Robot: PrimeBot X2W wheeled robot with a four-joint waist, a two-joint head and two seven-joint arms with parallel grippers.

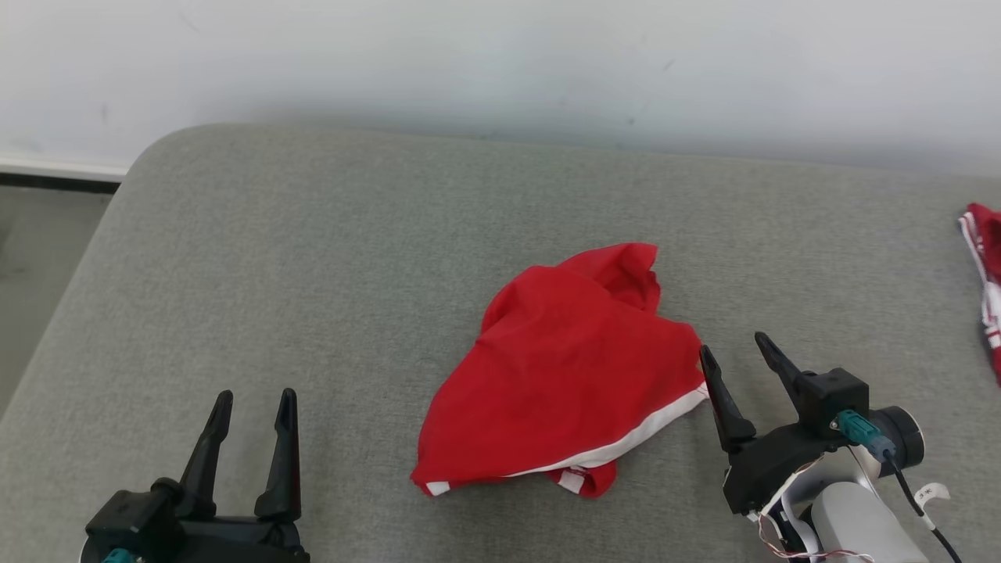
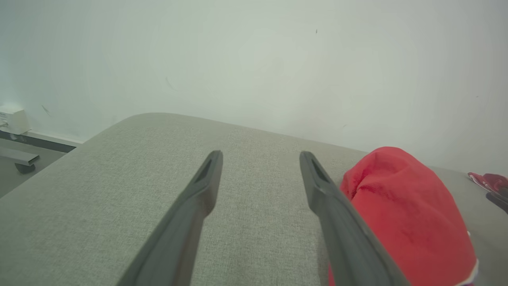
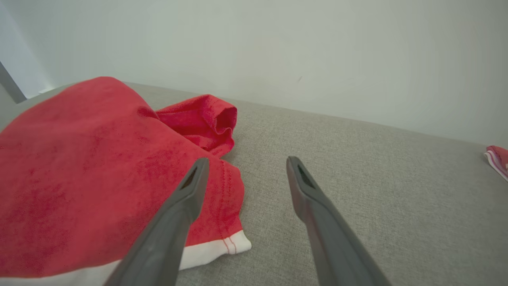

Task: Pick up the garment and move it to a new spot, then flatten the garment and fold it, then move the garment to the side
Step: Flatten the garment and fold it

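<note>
The red garment [image 1: 563,367] lay crumpled near the middle of the grey fabric-covered tabletop [image 1: 313,258]. Its white-trimmed hem [image 1: 626,442] ran along the near right side, and a bunched fold stood up at the far end. Nothing held it, and it was neither flattened nor folded, so the 1st step of the task looked not yet done.

The right gripper [image 1: 734,346] sat just beside the garment's right corner, its 2 fingers spread wide and empty. In the right wrist view 1 finger overlapped the cloth by the hem corner, but whether it touched could not be told. That placement probably aimed at the hem corner, a firm, easily found edge to pinch.

The left gripper [image 1: 256,395] waited at the near left, well apart from the garment, with its fingers also spread and empty and pointing toward the far wall [image 1: 500,62]. It seemed parked clear of the heap, ready to take the opposite side.

Another red-and-white cloth [image 1: 985,266] lay at the far right edge, well apart from the garment.
</note>
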